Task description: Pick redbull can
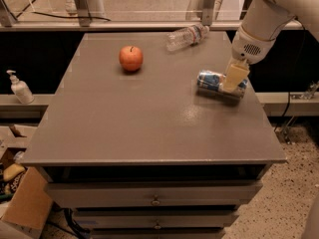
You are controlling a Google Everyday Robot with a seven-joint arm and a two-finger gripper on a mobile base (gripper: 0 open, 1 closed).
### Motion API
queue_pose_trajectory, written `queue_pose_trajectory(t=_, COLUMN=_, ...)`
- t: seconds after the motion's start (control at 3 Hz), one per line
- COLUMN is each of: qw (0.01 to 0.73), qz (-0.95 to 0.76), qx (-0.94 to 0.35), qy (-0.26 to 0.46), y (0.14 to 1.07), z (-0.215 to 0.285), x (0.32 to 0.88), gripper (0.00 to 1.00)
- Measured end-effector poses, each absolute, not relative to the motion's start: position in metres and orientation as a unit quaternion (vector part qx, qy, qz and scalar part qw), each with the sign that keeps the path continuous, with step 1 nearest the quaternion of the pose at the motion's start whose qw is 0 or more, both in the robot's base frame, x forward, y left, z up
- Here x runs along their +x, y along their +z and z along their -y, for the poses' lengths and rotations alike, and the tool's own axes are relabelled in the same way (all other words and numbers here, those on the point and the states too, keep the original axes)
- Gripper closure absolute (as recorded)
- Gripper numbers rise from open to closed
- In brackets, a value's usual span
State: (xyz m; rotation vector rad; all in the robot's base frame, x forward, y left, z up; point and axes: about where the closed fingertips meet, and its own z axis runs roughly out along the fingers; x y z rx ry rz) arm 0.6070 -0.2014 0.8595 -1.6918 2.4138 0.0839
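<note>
Pincer is down at the redbull can, well right of the apple and a bit nearer the camera than it. The cream tip covers the half of the can that faces away from the apple, so that part is hidden. The pincer is grasping the can. The white arm comes in from the upper right, beyond the can as seen from the apple.

The can is held on its side just above the desk. Its apple-facing end shows blue and silver.

The apple sits upright on the desk, stem up.

The water bottle is right of the apple and farther back. It lies on its side, clear plastic, apart from both the apple and the can.

The pump bottle is far left of the apple, off the desk, upright on a lower ledge.

The cardboard box is well below and left of the apple, on the floor by the desk.

The drawers run across the desk front, straight down from the apple.
</note>
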Motion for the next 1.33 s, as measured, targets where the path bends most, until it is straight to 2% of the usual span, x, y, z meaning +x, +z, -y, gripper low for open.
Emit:
queue_pose_trajectory(t=0.33, qw=0.079, qz=-0.823, qx=-0.555, qy=0.089, y=0.864, z=0.2, x=0.584, gripper=1.0)
queue_pose_trajectory(t=1.33, qw=0.065, qz=-0.792, qx=-0.555, qy=0.246, y=0.864, z=0.139, x=0.507, gripper=1.0)
